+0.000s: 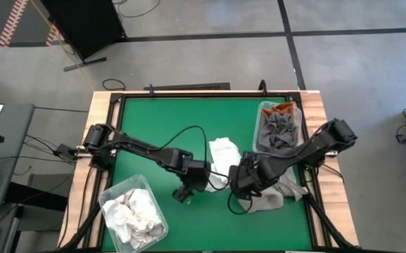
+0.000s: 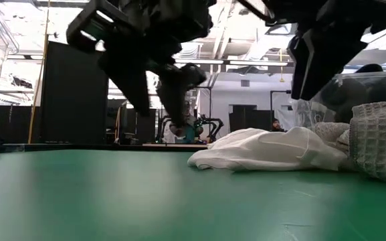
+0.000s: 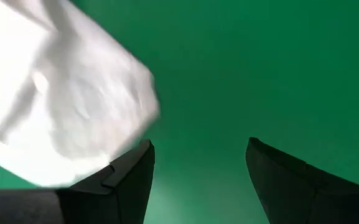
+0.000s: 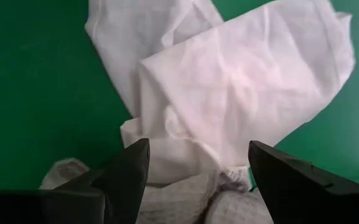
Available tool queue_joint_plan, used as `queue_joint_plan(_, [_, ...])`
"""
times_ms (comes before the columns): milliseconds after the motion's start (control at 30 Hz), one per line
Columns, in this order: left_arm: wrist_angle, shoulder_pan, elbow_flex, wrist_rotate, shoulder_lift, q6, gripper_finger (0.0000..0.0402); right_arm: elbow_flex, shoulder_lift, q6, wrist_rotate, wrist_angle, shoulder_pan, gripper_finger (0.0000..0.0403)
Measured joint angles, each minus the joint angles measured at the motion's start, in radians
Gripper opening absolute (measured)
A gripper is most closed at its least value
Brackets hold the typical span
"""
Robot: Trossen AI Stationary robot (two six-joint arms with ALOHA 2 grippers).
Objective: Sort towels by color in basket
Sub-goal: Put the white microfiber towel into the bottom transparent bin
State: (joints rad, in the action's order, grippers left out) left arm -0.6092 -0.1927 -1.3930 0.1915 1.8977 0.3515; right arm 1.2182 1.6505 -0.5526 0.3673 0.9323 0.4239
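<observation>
1. Towels lie in four places on the green desk (image 1: 153, 119) in the high view: a loose white towel (image 1: 223, 152) just right of centre, a pale waffle-weave towel (image 1: 269, 200) at lower right, white ones heaped in a clear basket (image 1: 110, 195) at lower left, and grey ones plus a rust-orange one (image 1: 283, 107) in a second clear basket (image 1: 262, 123) at upper right.
2. No brand, label or legible writing shows on the towels, the baskets or the arms.
3. The left arm reaches from the left edge of the frame toward the lower centre; the left gripper (image 1: 183, 193) hangs above bare green, jaws well apart and holding nothing. In its wrist view the white towel (image 3: 61, 106) fills the upper left beside one finger (image 3: 132, 180).
4. The right arm comes in from the right edge, bent down toward the centre; the right gripper (image 1: 239, 184) hangs over the spot where the white towel meets the waffle-weave one. Its jaws stand wide open and empty, with the white towel (image 4: 241, 81) spread just beyond them and the waffle-weave towel (image 4: 185, 202) between the fingers.
5. Count: two arms, two baskets, two loose towels on the desk; those inside the baskets are too bunched to count.
6. In the low view both grippers hang clear of the desk surface.
</observation>
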Motion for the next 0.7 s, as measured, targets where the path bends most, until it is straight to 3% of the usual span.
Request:
queue_joint_plan(233, [0.391, 0.000, 0.124, -0.126, 0.000, 0.025, 0.0241, 0.000, -0.001, -0.097, 0.002, 0.001, 0.066, 0.0304])
queue_joint_plan(500, [0.725, 0.003, 0.202, -0.148, 0.001, 0.179, 0.0241, 0.000, -0.001, -0.213, 0.025, -0.022, 0.155, 0.0304])
queue_joint_plan(700, [0.783, 0.039, 0.216, -0.141, 0.002, 0.209, 0.0241, 0.000, -0.001, -0.292, 0.040, -0.055, 0.215, 0.0304])
